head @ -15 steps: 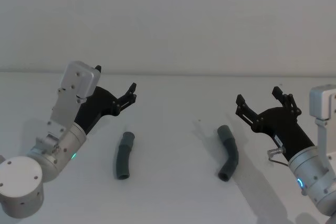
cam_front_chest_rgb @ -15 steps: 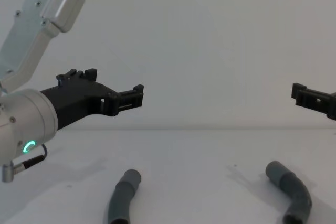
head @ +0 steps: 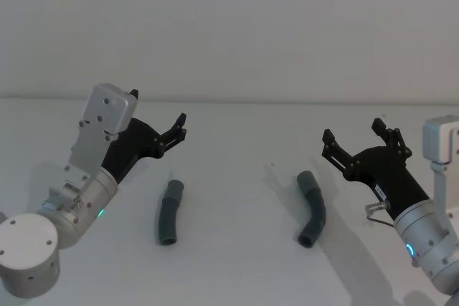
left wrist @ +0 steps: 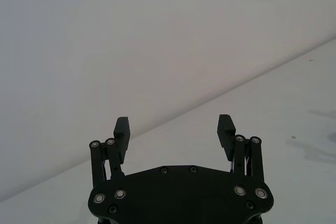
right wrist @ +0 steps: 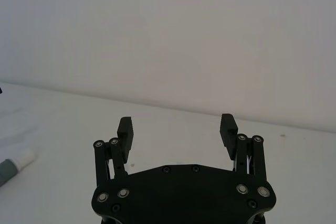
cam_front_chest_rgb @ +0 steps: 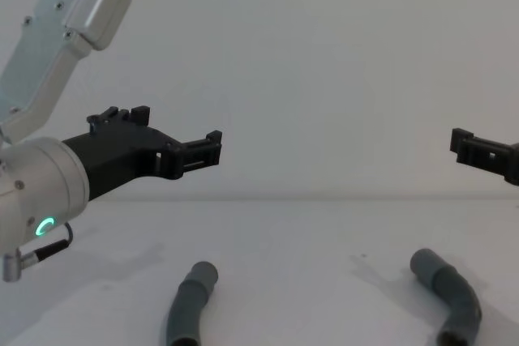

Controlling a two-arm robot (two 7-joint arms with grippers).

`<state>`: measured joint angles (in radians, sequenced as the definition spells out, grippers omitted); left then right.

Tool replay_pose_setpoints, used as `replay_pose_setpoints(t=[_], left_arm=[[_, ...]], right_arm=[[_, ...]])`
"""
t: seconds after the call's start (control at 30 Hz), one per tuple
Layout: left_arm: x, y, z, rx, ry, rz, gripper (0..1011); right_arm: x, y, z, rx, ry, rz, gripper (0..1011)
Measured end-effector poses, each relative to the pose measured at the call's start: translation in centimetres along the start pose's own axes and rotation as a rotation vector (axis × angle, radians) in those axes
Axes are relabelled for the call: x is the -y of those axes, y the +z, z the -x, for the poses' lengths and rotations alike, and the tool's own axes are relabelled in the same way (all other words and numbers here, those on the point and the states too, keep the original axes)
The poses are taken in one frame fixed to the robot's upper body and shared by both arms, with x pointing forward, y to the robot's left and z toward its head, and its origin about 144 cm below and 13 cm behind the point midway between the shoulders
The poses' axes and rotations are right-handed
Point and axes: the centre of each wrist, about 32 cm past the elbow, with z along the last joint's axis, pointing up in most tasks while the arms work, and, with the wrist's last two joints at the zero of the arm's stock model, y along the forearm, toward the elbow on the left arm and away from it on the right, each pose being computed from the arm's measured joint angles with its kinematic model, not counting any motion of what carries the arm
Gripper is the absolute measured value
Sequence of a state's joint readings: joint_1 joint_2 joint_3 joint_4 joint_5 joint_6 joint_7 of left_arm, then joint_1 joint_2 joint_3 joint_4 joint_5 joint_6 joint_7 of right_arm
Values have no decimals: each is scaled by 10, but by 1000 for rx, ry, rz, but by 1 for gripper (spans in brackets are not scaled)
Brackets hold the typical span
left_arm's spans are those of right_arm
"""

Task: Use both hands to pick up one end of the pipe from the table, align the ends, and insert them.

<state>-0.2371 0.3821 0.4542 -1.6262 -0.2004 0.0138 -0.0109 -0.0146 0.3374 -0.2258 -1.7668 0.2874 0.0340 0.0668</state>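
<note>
On the worktop (head: pixel 237 256) two dark grey pipe pieces lie well apart: left piece (head: pixel 169 214) on the left gripper (head: pixel 158 109) side, right piece (head: pixel 314 209) on the right gripper (head: pixel 353 130) side. Both grippers hover raised off the surface, clear of the pieces, fingers spread wide, nothing held. Right wrist view catches a white tube tip (right wrist: pixel 20 159) on a grey cuff (right wrist: pixel 4 172); can't tell which piece it belongs to. Step as I read it: pre-grasp, nothing picked up yet. Next move calls for each gripper to pitch down and descend onto its own piece. Each should close across the body near the mating end but leave the cuff clear, so tip and socket can be lined up in the air. Pieces are curved, so axial alignment will likely need wrist rotation. No brand, label or readable text anywhere. Only markers are a lit ring light (cam_front_chest_rgb: pixel 45 226) on each arm.
</note>
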Motion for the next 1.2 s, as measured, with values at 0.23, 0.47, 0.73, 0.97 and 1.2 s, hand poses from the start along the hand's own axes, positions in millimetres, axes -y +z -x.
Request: replay_pose_setpoints(t=[0.23,0.47,0.73,0.97,1.2], left_arm=[[0,0,0,0,0,0,1001],[0,0,0,0,0,0,1001],[0,0,0,0,0,0,1001],[0,0,0,0,0,0,1001],[0,0,0,0,0,0,1001]], right_arm=[[0,0,0,0,0,0,1002],[0,0,0,0,0,0,1002],[0,0,0,0,0,0,1002],[0,0,0,0,0,0,1002],[0,0,0,0,0,0,1002]])
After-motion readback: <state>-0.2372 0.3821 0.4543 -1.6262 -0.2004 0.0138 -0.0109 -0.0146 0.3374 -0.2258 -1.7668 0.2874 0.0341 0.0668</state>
